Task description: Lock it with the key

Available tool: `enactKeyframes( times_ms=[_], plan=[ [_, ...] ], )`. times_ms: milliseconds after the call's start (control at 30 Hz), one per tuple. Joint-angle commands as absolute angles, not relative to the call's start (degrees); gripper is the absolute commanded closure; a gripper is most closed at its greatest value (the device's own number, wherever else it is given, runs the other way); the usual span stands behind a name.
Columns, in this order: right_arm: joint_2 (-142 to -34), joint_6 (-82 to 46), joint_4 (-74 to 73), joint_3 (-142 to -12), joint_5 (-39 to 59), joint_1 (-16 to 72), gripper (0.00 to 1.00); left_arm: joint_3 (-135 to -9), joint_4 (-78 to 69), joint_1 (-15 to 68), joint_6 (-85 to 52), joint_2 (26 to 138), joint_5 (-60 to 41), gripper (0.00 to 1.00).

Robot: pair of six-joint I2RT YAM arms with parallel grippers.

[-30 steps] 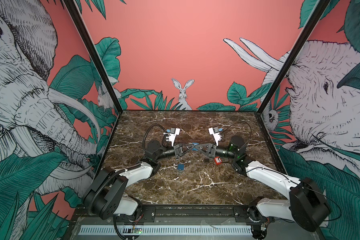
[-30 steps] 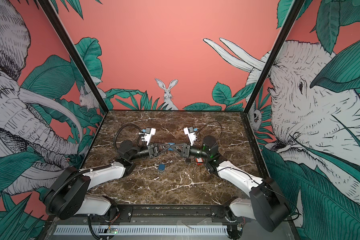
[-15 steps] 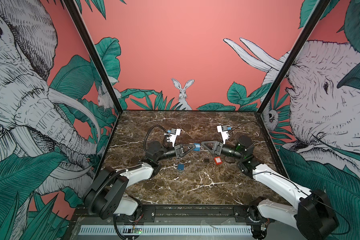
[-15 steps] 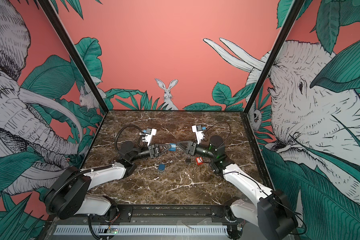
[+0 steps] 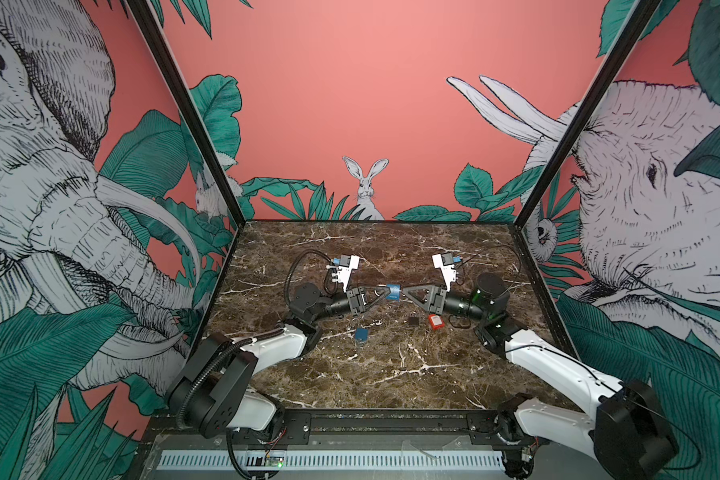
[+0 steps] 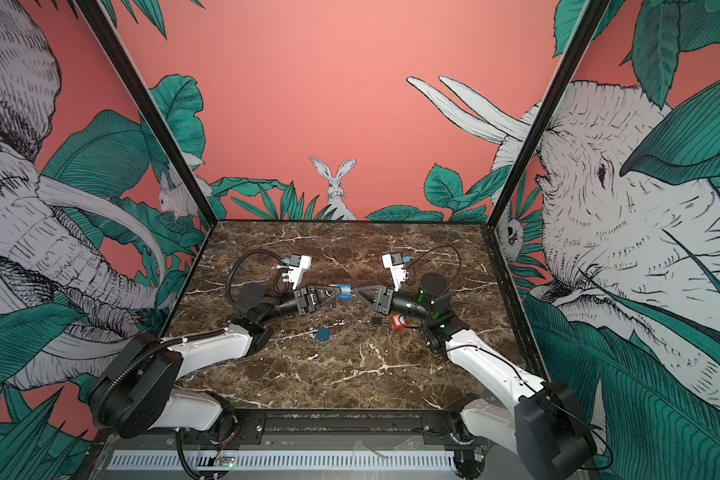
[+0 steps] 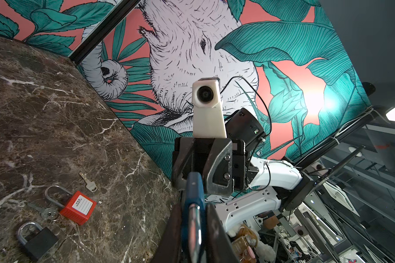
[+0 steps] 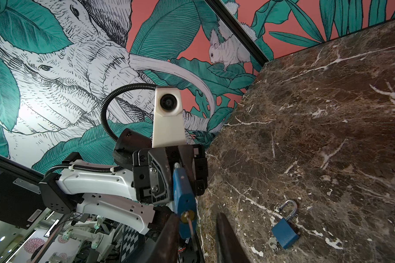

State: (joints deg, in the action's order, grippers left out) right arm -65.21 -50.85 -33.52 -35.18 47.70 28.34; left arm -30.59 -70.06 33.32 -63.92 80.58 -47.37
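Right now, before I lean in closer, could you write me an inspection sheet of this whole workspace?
Surface: brown marble table.
Job's things: blue padlock held in mid-air; key sticking out of its keyhole.
Clutter: second blue padlock with its shackle open, black padlock, red padlock and loose key, all lying on the table.
Grippers: left gripper shut on the blue padlock; right gripper facing it, jaws apart.
Cables: ribbed hose looping off the left arm; thin wire off the right arm.
Surroundings: walls painted with jungle animals.
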Motion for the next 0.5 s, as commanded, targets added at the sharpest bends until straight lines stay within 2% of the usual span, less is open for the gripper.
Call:
enactKeyframes(
  times_ms=[0,467],
  plan=[
    [-65.30,-51.20,-37.73,-34.80,49.48,28.13,0.74,-31.33,-75.21,33.06,-65.21,80.69,-47.99,1.00],
    [-65.39,-51.16,-37.77,-34.39,50.01,28.26,0.82,-31.28,-77.45,33.13,-66.35,82.18,-47.81,1.00]
  ],
)
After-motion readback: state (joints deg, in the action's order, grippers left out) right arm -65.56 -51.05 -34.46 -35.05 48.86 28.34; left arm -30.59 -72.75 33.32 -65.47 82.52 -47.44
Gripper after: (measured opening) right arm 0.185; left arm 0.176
